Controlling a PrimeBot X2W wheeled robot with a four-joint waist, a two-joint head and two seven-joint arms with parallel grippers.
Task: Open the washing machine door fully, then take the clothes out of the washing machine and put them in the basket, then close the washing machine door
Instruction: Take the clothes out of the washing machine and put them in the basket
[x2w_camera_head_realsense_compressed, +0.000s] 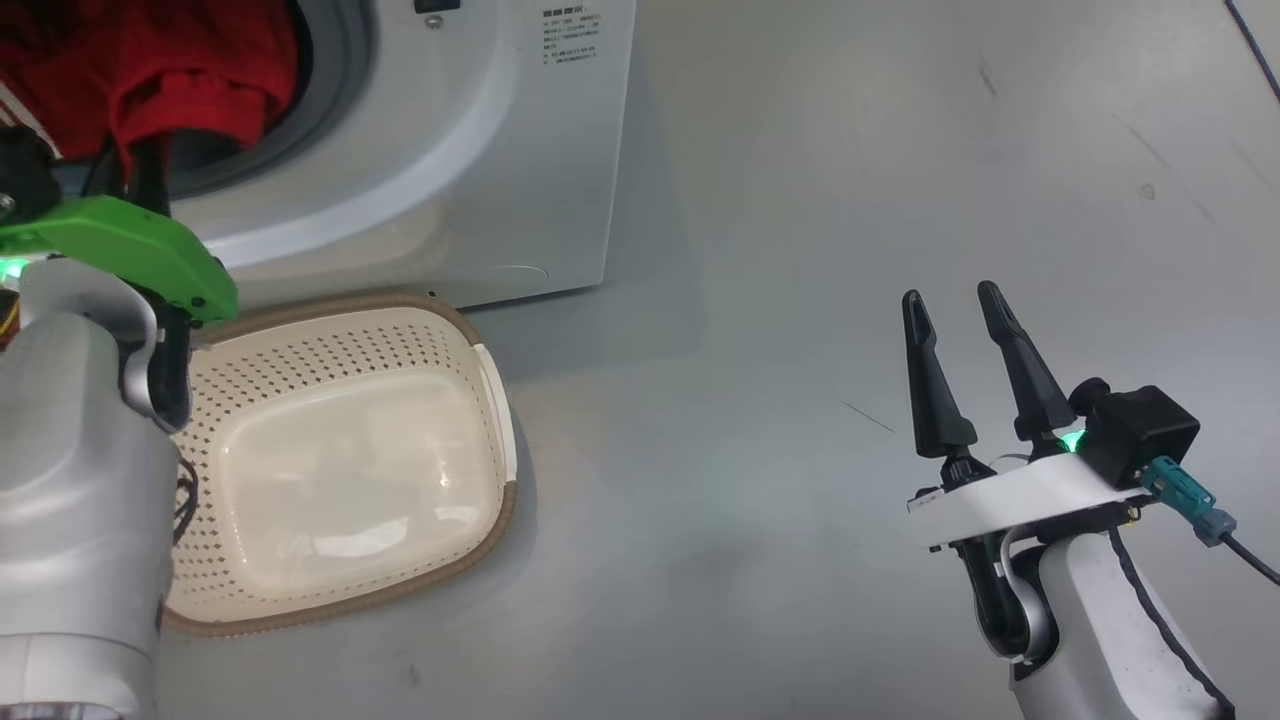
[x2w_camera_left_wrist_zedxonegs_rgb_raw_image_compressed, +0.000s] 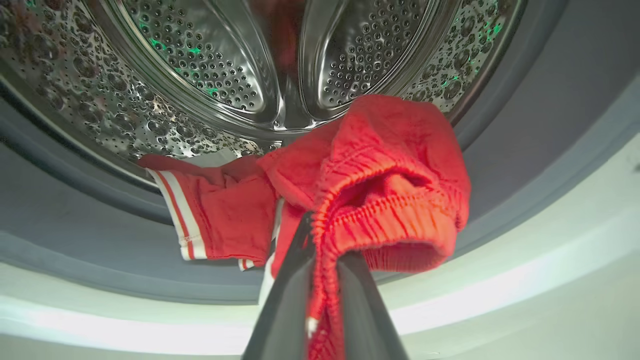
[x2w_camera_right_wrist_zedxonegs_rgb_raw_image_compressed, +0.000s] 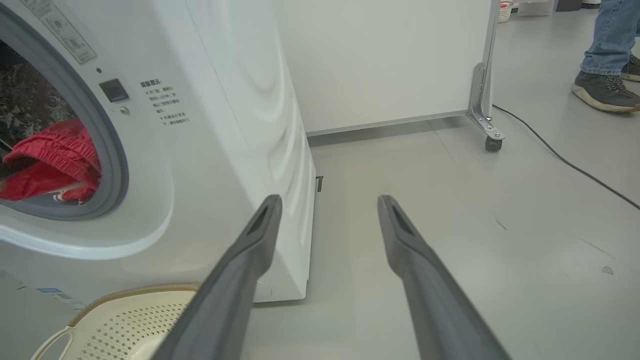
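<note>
red clothes (x2w_camera_left_wrist_zedxonegs_rgb_raw_image_compressed: 390, 165) bunched at mouth of white washing machine (x2w_camera_head_realsense_compressed: 480, 150), cream perforated basket (x2w_camera_head_realsense_compressed: 300, 370) on floor (x2w_camera_head_realsense_compressed: 800, 300) just before it

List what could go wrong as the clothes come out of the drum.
1. The left pincer pinches only a waistband edge of the clothes; it might slip out.
2. The striped piece hangs over the gasket, looks ungripped, and could drop to the floor, missing the basket.
</note>
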